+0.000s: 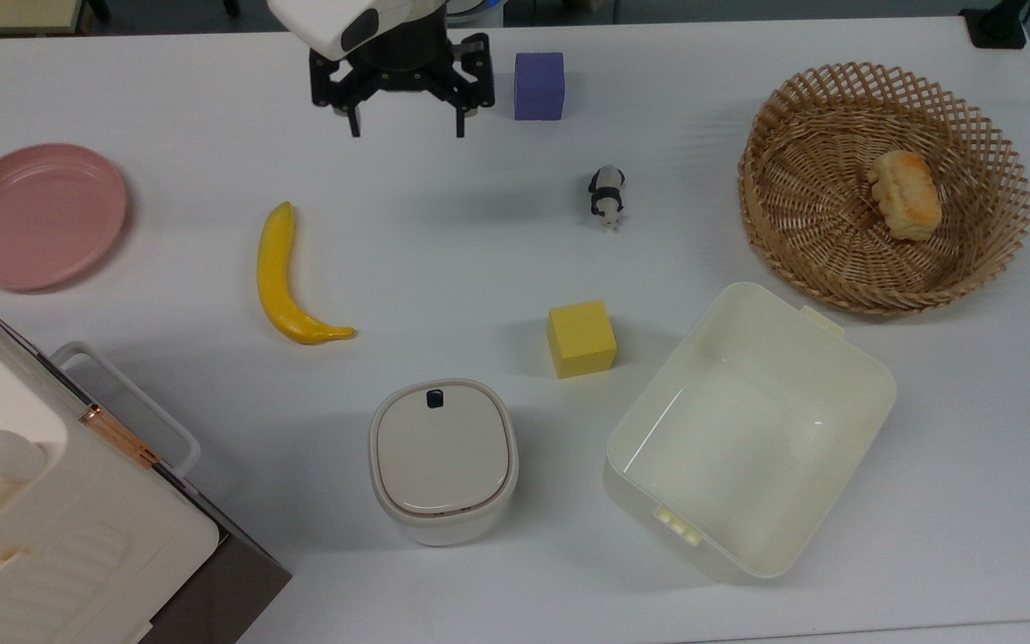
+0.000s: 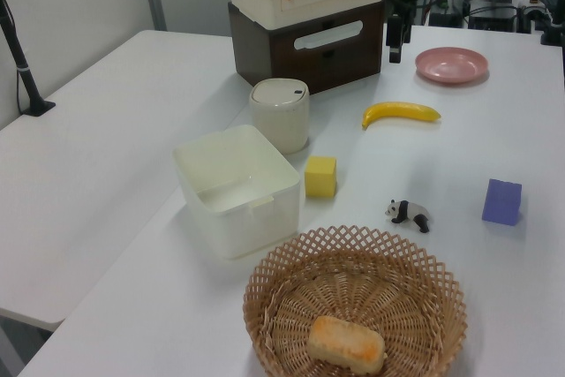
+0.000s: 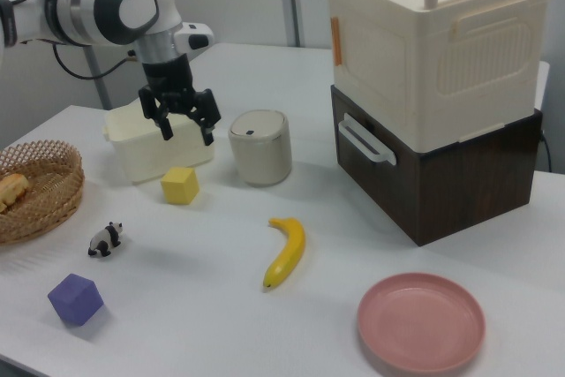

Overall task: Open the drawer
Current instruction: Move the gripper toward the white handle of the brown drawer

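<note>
Dark brown panelling marks the drawer [image 3: 415,178], which I see shut flush beneath the cream cabinet [image 3: 433,50] at the right view's right, its white loop handle [image 3: 364,143] facing the middle of the surface [image 1: 443,233]. My end effector [image 1: 406,132] hangs above the surface near the top view's upper edge, fingers [image 1: 354,125] spread apart and gripping nothing, with the purple block [image 1: 539,85] just beside it on the top view's right. It is well apart from the drawer. Between them lies the banana [image 1: 287,282], with the pink plate [image 1: 37,215] off at the top view's left. I also see the lidded white bin [image 1: 442,458], a yellow cube [image 1: 581,338], the cream tub [image 1: 752,429], a toy panda [image 1: 606,195] and a wicker basket [image 1: 810,241] holding a bread roll [image 1: 904,193].
</note>
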Tool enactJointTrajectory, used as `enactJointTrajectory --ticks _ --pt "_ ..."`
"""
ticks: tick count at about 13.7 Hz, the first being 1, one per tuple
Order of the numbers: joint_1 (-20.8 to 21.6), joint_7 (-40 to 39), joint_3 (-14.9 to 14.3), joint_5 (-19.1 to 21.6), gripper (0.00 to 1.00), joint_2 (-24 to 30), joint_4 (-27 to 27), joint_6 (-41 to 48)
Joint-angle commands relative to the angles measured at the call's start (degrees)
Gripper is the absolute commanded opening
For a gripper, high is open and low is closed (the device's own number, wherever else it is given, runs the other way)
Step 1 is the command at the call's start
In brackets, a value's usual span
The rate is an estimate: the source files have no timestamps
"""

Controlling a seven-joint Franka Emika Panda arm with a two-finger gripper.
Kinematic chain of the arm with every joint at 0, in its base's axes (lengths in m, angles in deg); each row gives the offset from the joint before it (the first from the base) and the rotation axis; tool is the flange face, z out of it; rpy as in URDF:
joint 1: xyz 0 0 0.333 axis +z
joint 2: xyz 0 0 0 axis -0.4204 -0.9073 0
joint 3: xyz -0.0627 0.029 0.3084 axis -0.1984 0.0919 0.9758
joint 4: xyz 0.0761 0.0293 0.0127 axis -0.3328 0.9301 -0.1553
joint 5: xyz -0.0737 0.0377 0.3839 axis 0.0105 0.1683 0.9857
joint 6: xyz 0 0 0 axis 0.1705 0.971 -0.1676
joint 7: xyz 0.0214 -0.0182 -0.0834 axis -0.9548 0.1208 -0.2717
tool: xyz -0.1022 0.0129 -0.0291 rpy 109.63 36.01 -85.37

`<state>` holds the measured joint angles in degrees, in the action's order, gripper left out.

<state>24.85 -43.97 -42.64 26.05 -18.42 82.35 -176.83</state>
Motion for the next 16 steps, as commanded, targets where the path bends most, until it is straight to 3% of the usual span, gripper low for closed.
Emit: enactJointTrajectory --ticks 1,6,10,13,16 --pt "-0.34 -15.61 -3.13 -4.42 1.0 -1.93 0.22 -7.29" --pt "-0.6 -35.23 -10.86 -5.84 1.0 -8.07 -3.71 -20.04" --pt "-0.43 -36.83 -13.86 -8.2 0.96 -15.9 -10.92 -26.64" --pt "-0.34 -37.37 -14.21 -12.95 0.95 -20.38 -11.99 -33.56" --pt "-0.16 -37.28 -15.18 -15.33 0.83 -23.47 -12.17 -40.62"
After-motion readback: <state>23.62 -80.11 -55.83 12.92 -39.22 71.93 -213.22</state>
